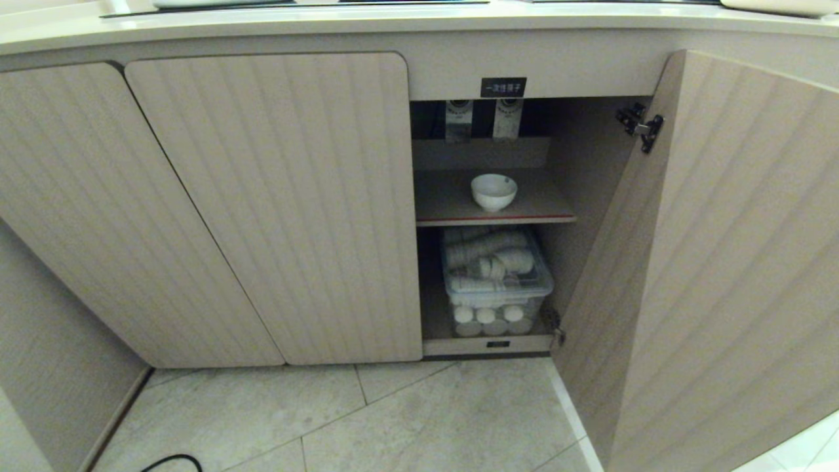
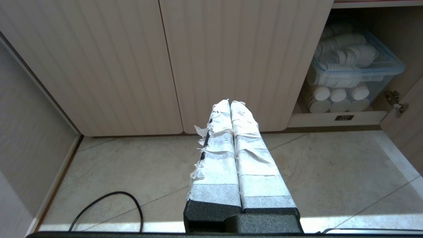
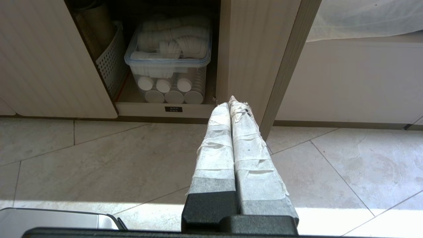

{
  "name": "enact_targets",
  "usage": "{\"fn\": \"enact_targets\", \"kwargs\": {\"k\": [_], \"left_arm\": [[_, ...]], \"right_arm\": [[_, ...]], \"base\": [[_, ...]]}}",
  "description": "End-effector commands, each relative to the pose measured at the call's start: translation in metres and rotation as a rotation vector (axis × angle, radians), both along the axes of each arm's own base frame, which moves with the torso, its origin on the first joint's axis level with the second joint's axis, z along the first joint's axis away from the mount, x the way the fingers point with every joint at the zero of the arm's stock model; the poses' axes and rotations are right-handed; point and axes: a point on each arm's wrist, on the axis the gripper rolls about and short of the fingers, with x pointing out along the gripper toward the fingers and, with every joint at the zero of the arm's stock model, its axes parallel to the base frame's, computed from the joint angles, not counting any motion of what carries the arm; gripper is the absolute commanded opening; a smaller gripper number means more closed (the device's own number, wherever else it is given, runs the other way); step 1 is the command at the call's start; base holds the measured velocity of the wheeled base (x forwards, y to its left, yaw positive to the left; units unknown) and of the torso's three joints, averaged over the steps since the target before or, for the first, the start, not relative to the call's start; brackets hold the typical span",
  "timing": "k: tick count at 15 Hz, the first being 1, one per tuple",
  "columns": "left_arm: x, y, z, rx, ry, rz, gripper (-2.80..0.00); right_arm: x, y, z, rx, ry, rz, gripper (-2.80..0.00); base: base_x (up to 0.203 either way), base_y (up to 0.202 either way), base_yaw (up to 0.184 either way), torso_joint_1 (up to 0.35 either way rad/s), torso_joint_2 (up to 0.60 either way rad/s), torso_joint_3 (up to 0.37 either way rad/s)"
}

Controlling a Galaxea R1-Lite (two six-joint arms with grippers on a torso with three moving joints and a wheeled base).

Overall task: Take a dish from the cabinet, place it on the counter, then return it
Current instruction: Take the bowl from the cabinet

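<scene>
The dish [image 1: 493, 191], a small white bowl, stands upright on the red-edged upper shelf [image 1: 524, 216] inside the cabinet [image 1: 275, 210]. The cabinet's right door [image 1: 714, 262] hangs wide open, and a black label [image 1: 503, 87] sits above the opening. The counter [image 1: 393, 19] runs along the top of the head view. Neither arm shows in the head view. My left gripper [image 2: 230, 103] is shut and empty, held low over the floor facing the closed doors. My right gripper [image 3: 230, 101] is also shut and empty, low over the floor near the open door's edge [image 3: 284, 72].
A clear plastic bin of paper cups [image 1: 496, 282] fills the lower compartment. A white perforated basket [image 3: 112, 59] stands beside it. The two left doors [image 1: 164, 196] are closed. A black cable [image 2: 109, 205] lies on the tiled floor at the left.
</scene>
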Motion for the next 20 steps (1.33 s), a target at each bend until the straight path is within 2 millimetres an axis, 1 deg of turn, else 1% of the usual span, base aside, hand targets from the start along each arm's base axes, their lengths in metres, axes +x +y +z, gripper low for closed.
{"fn": "enact_targets", "kwargs": {"k": [1, 20], "left_arm": [[0.0001, 0.0, -0.0002, 0.002, 0.001, 0.0, -2.8], [0.0, 0.0, 0.0, 0.0, 0.0, 0.0, -2.8]], "right_arm": [[0.0001, 0.0, 0.0, -0.001, 0.001, 0.0, -2.8], [0.0001, 0.0, 0.0, -0.001, 0.001, 0.0, -2.8]], "base": [[0.0, 0.0, 0.0, 0.0, 0.0, 0.0], [0.0, 0.0, 0.0, 0.0, 0.0, 0.0]]}}
